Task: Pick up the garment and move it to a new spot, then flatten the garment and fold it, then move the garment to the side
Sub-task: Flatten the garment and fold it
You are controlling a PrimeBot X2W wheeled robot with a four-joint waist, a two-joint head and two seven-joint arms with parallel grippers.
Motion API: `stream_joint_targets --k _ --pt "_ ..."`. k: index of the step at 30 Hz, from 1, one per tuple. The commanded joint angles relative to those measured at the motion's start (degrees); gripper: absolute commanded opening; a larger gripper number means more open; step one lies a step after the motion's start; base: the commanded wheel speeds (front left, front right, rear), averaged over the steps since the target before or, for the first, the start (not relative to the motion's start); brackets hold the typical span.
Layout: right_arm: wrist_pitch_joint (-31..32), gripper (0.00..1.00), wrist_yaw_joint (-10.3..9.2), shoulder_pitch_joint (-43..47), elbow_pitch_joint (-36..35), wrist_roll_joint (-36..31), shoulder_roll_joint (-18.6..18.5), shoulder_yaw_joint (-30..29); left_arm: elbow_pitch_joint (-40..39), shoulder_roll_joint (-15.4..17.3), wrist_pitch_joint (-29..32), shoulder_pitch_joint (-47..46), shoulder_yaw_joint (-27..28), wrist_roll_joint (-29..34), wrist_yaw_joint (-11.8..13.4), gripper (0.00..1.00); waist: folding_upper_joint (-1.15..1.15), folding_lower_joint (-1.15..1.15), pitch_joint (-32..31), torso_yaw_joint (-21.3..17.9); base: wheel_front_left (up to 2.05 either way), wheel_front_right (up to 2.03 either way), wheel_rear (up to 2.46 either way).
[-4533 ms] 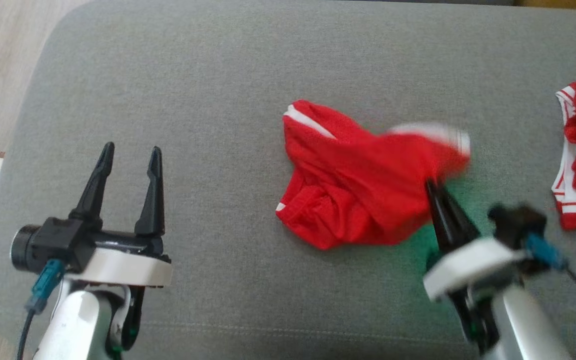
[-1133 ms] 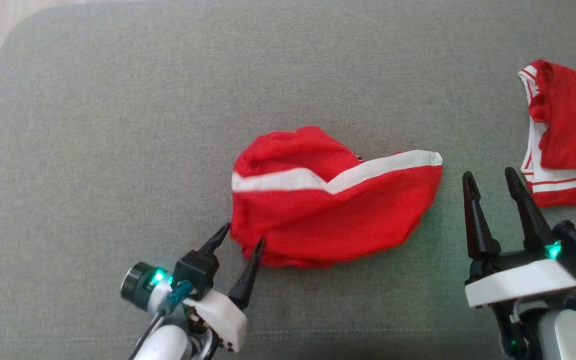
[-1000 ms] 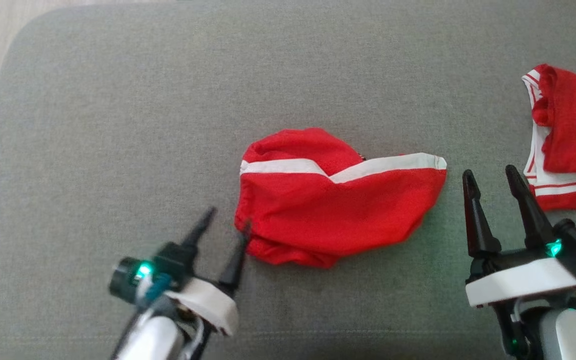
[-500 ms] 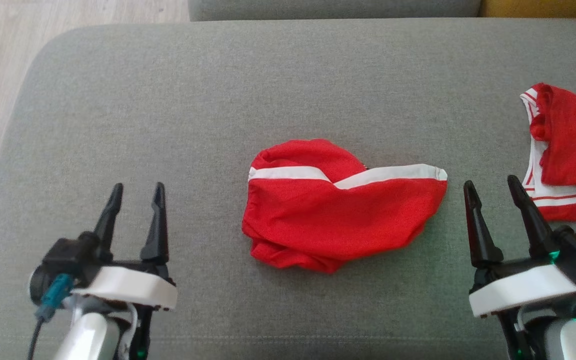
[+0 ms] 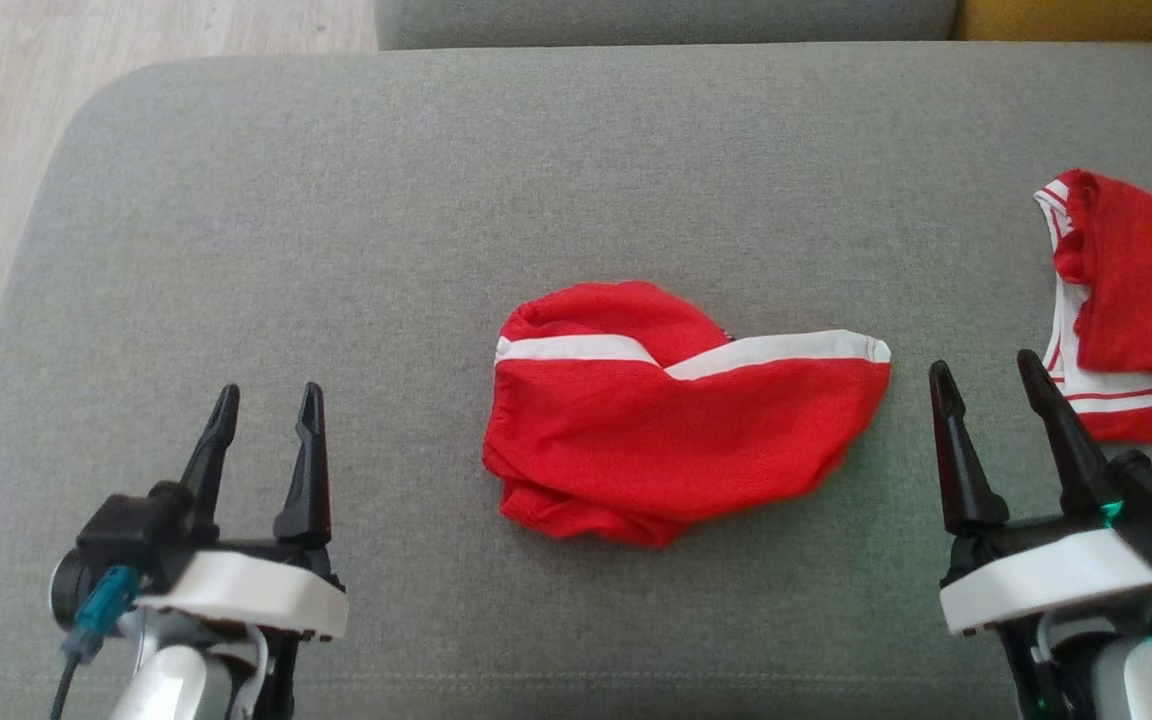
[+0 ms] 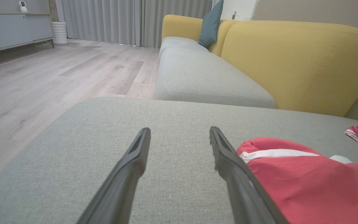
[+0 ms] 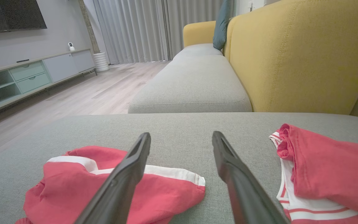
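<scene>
While left tool (image 5: 268, 392) & right tool (image 5: 983, 362) gape, garment (image 5: 676, 440) lies btwn them, touching neither.

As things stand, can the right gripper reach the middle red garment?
Probably yes: the right gripper is open beside the garment, at its right edge, with only bare grey cushion between them.

red garment (image 5: 681, 440), grey cushion (image 5: 436, 200), another garment (image 5: 1141, 300)
</scene>
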Motion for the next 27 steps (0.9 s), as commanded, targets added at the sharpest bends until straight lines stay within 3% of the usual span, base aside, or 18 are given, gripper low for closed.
stream_joint_targets --k 1,9,19,27 --pt "0.1 1.0 -0.04 -0.4 -2.2 -0.1 -0.3 1.1 -2.1 1.3 -0.2 -1.4 1.7 -0.1 0.3 1.0 0.0 0.0 0.0 0.0 0.0 0.0 0.0" --pt "0.0 1.0 -0.04 -0.6 -2.5 0.1 -0.3 0.9 -2.6 1.8 0.5 -3.2 0.7 0.0 -0.5 1.0 0.0 0.0 1.1 0.0 0.0 0.0 0.0" --pt "-0.4 1.0 -0.04 -3.4 -2.0 0.1 -0.3 2.2 4.6 -1.2 15.9 -18.4 -6.8 -5.8 -10.2 1.0 0.0 0.0 5.9 -1.3 0.0 0.0 0.0" --pt "-1.7 1.0 -0.04 -3.9 -0.4 0.9 -0.3 2.4 13.6 -2.3 25.9 -25.6 -7.2 -12.2 -13.0 1.0 0.0 0.0 7.3 -3.5 0.0 0.0 0.0"
